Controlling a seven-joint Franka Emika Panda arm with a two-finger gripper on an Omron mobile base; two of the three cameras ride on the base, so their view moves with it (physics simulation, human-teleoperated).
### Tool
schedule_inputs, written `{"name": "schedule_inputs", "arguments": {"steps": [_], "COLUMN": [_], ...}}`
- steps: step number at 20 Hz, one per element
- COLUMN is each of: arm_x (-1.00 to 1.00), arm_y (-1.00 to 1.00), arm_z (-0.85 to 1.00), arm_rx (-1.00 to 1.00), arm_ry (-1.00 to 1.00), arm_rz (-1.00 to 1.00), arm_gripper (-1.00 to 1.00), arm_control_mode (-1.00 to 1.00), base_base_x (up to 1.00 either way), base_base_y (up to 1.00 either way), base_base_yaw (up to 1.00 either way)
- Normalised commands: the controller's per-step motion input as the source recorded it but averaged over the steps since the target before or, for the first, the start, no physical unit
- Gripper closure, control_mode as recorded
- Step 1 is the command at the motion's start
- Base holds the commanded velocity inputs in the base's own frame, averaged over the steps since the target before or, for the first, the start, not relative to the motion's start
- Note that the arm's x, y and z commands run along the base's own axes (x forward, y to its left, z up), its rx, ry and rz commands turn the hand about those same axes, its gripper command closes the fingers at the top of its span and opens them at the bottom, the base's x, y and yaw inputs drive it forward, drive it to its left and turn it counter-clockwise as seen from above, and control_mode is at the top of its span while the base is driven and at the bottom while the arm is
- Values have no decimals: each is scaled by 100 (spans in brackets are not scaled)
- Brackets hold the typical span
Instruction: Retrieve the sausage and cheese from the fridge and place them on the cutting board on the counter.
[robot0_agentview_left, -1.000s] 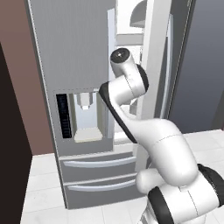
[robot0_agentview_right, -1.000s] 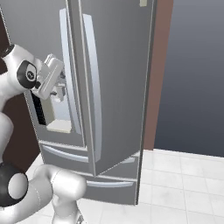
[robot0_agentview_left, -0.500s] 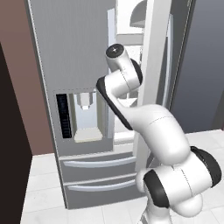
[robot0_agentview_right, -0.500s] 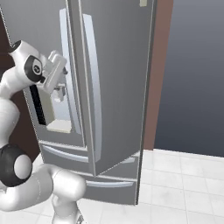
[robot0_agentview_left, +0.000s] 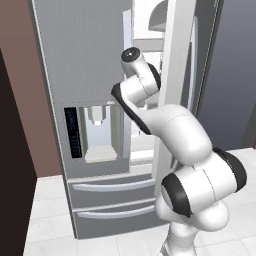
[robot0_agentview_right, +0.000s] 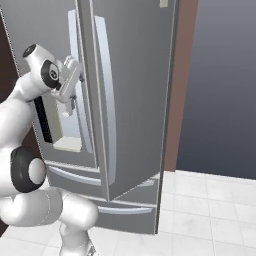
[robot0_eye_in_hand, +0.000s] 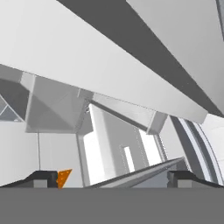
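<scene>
Swung the arm's upper links up and nearer the fridge (robot0_agentview_left: 85, 60) since a second earlier, with the wrist nudged a little toward the door gap. Scanned from the left of the left base view: saw the closed left door with its water dispenser (robot0_agentview_left: 100, 132), then the two bottom drawers (robot0_agentview_left: 112, 186) below it, then the white arm rising in front of the gap, then the right door (robot0_agentview_left: 176, 90) standing ajar with white interior showing behind its edge. Saw in the right base view the gripper (robot0_agentview_right: 73, 100) high at the left, just beside the left door's long handle (robot0_agentview_right: 80, 75) and above the dispenser recess, with the right door's grey face to its right. Found the jaws spread wide in the hand view, gripper (robot0_eye_in_hand: 113, 179) holding nothing, dark fingertips (robot0_eye_in_hand: 43, 179) far apart at the bottom edge. Spotted the cheese (robot0_eye_in_hand: 64, 177), a small orange wedge, just beside the left fingertip in that view, inside the white interior among shelves and bins. Could not make out the sausage.
</scene>
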Motion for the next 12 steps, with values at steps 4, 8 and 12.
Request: {"name": "schedule_inputs", "arguments": {"steps": [4, 8, 12], "arm_x": [33, 0, 0], "arm_y": [-12, -14, -20], "arm_z": [-6, 0, 0], "arm_rx": [0, 0, 0], "arm_ry": [0, 0, 0], "arm_rz": [-3, -2, -2], "arm_gripper": [-100, -100, -100], "arm_control_mode": [-100, -100, -100], "base_base_x": [0, 0, 0], "base_base_y": [0, 0, 0], "base_base_yaw": [0, 0, 0]}}
